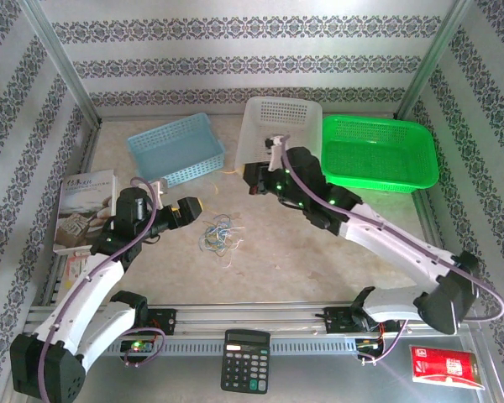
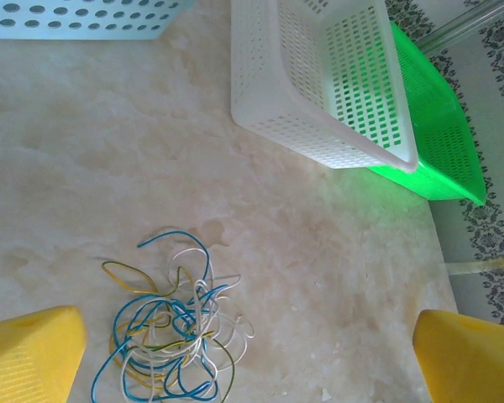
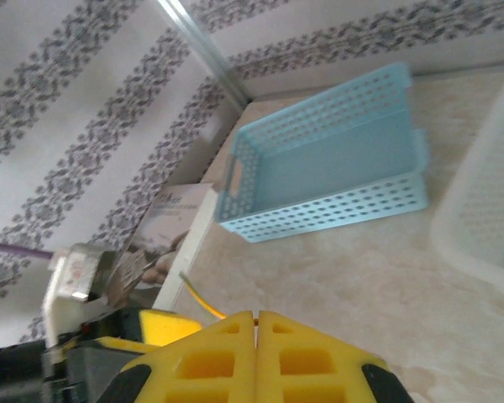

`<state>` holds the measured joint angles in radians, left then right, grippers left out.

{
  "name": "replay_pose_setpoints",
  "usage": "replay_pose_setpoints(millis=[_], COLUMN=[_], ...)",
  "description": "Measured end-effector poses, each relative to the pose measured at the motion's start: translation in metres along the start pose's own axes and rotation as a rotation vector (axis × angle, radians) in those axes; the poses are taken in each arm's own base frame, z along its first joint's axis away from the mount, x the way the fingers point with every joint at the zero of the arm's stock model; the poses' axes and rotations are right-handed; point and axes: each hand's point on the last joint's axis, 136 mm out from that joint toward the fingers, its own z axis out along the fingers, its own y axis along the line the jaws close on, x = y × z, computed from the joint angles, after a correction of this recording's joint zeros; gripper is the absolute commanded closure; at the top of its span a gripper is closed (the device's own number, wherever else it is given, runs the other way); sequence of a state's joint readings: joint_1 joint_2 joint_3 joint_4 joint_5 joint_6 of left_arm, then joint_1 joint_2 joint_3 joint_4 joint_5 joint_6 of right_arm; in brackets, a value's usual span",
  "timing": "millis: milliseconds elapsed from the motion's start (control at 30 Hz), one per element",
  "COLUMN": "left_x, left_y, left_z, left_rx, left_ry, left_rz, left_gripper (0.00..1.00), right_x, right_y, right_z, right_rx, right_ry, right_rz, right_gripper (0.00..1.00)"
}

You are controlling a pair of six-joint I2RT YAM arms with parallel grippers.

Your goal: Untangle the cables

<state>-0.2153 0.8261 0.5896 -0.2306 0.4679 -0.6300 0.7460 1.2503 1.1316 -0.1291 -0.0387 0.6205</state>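
Seen from the overhead camera, the marbled beige table (image 1: 319, 252) carries three baskets along its far edge. The green basket (image 1: 378, 186) is at about 1 o'clock. The white basket (image 1: 281, 102) is at 12 and touches the green one's side. The blue basket (image 1: 189, 172) stands apart at 11. A book (image 1: 84, 206) lies at 9 o'clock against the table's edge. On the near rail, a black calculator (image 1: 245, 361) sits at 6 and a red packet (image 1: 445, 367) at 5.

The left gripper (image 1: 192, 204) hovers near the table's middle with its yellow fingers (image 2: 34, 357) spread wide and nothing between them. The right gripper (image 1: 254, 179) hangs just off the white basket's near corner. Its jaws are pressed flat together, and a single yellow wire (image 3: 197, 298) comes out from between their tips toward 9 o'clock.

The cables (image 1: 218, 235) lie on the bare table as a loose tangle of blue, yellowish and white loops. They are at about 4 o'clock from the left gripper and 7 o'clock from the right, touching neither. In the left wrist view the tangle (image 2: 172, 336) sits nearer the left-hand finger than the other.
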Motion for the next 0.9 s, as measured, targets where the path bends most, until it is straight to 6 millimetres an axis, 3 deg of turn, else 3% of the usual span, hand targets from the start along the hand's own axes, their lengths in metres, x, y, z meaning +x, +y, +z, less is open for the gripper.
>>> replay_pose_setpoints(millis=[267, 433, 567, 733, 900], left_x=[0.001, 0.003, 0.004, 0.006, 0.008], left_y=[-0.009, -0.012, -0.014, -0.015, -0.018], left_z=[-0.001, 0.001, 0.007, 0.016, 0.027], left_rx=[0.01, 0.006, -0.001, -0.013, -0.017], left_ry=[-0.004, 0.0, 0.01, 0.027, 0.039], left_rz=[-0.012, -0.017, -0.019, -0.023, -0.014], left_gripper=[0.0, 0.0, 0.0, 0.0, 0.0], right_x=[-0.043, -0.076, -0.091, -0.108, -0.119], right_y=[-0.088, -0.131, -0.161, -0.181, -0.195], right_z=[-0.044, -0.077, -0.096, -0.099, -0.073], right_rx=[0.2, 0.296, 0.356, 0.383, 0.383], right_ry=[-0.138, -0.243, -0.287, -0.299, -0.261], right_rz=[0.084, 0.135, 0.174, 0.198, 0.199], right_gripper=[1.0, 1.0, 1.0, 1.0, 1.0])
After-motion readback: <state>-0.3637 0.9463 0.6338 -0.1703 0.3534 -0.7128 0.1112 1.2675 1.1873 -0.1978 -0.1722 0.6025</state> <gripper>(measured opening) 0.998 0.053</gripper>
